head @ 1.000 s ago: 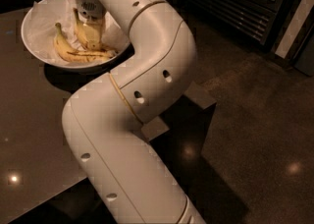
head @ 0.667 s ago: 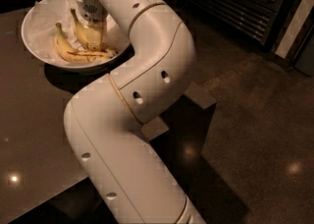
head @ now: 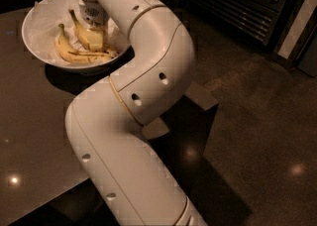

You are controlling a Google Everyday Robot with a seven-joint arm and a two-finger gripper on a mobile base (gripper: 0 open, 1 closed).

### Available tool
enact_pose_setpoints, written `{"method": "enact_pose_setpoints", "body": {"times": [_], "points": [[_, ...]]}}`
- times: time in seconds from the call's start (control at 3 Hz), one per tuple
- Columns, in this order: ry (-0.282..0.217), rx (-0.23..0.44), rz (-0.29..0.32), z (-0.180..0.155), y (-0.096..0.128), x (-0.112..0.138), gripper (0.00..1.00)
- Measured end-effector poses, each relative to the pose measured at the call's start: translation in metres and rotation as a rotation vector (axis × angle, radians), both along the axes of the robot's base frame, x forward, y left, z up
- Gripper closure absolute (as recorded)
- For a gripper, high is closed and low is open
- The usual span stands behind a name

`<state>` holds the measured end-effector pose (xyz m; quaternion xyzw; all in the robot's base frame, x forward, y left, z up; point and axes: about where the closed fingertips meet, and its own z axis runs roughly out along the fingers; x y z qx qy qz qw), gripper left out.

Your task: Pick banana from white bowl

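The white bowl point(head: 37, 22) stands at the table's far left, lined with white paper. Two bananas lie in it. The banana point(head: 78, 26), slimmer and straighter, points its stem up and left, and its lower end is hidden under my gripper point(head: 95, 36). The gripper is lowered into the bowl, right on this banana's lower half. The plumper, curved banana point(head: 74, 55) with a dark streak lies in front of it along the bowl's near side.
My white arm point(head: 148, 66) sweeps from the bottom middle up to the bowl and covers the bowl's right rim. The dark glossy table point(head: 29, 121) ends at an edge near the arm's base. The floor and a dark cabinet point(head: 233, 2) lie to the right.
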<state>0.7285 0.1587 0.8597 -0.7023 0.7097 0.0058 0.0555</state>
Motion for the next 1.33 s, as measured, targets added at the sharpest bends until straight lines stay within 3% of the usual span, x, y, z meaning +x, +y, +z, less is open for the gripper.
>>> {"method": "enact_pose_setpoints", "body": {"times": [0.33, 0.67, 1.0, 1.33], "points": [[0.000, 0.000, 0.000, 0.000, 0.000, 0.000, 0.83], [0.000, 0.000, 0.000, 0.000, 0.000, 0.000, 1.00], [-0.001, 0.000, 0.000, 0.000, 0.000, 0.000, 1.00], [-0.118, -0.003, -0.037, 0.024, 0.004, 0.017, 1.00]]}}
